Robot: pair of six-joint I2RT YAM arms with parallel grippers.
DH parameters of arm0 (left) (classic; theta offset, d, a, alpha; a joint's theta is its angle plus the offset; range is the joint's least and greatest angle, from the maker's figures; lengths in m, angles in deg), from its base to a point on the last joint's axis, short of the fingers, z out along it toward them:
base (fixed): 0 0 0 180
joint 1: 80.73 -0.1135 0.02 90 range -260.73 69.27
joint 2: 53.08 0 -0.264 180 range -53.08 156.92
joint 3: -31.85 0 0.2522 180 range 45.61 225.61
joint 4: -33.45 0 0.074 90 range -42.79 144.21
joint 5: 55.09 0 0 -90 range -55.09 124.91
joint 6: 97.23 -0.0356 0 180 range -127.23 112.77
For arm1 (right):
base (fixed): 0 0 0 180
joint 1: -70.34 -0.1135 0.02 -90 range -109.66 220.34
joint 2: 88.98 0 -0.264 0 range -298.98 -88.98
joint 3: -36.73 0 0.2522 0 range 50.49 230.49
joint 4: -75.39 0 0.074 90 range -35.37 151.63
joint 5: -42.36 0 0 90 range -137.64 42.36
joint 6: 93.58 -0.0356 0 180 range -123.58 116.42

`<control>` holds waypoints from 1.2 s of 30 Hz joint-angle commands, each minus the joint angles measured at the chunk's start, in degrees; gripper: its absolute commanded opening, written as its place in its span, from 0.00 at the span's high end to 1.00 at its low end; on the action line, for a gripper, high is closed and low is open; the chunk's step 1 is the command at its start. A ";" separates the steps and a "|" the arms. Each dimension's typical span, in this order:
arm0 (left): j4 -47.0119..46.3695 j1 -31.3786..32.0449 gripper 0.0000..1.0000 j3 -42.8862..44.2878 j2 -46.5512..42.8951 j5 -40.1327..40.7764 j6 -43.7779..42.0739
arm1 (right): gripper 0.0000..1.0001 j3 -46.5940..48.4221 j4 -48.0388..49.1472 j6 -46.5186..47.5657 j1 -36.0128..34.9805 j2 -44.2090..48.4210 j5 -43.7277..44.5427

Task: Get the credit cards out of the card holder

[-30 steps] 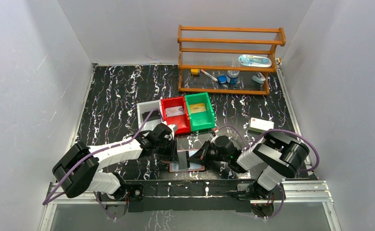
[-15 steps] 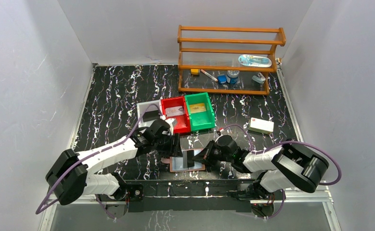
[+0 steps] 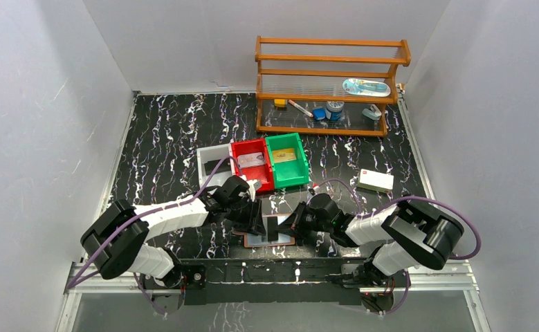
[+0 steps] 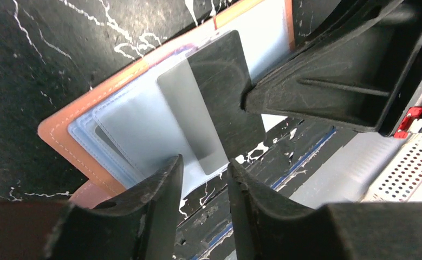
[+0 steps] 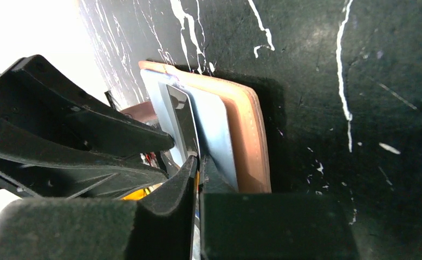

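The card holder (image 3: 254, 239) lies open near the table's front edge, reddish-brown leather (image 4: 54, 130) with pale blue pockets (image 5: 219, 130). A dark credit card (image 4: 222, 86) sticks partly out of one pocket. My right gripper (image 3: 290, 225) comes in from the right, its jaws (image 5: 199, 162) pressed to a thin slit on the card's edge (image 5: 179, 116). My left gripper (image 3: 258, 220) hovers over the holder's left half. Its jaws (image 4: 205, 165) stand apart with a plain gap, and the card's free end lies just beyond the tips.
Behind the holder stand a white tray (image 3: 211, 158), a red bin (image 3: 251, 163) and a green bin (image 3: 286, 159), each with a card inside. A white box (image 3: 376, 180) lies at the right, and a wooden shelf (image 3: 329, 86) stands at the back. The table's metal front rail (image 3: 273, 271) is close by.
The left gripper's jaws have spread from nearly shut to a clear gap, and the gripper has stayed at about the same height. The right gripper stays pinched on the card at the holder.
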 commanded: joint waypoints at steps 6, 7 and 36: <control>1.59 0.08 0.70 -3.44 -0.76 1.10 -0.41 | 0.80 0.10 3.92 -0.61 0.35 -2.79 -0.84; 1.74 0.12 0.71 -3.53 -0.76 1.34 -0.62 | 0.79 0.16 4.57 -0.54 0.38 -3.20 -1.08; 5.94 0.15 0.82 -3.08 1.13 4.29 -3.11 | 0.94 -0.93 16.49 -0.08 0.37 -7.91 -3.19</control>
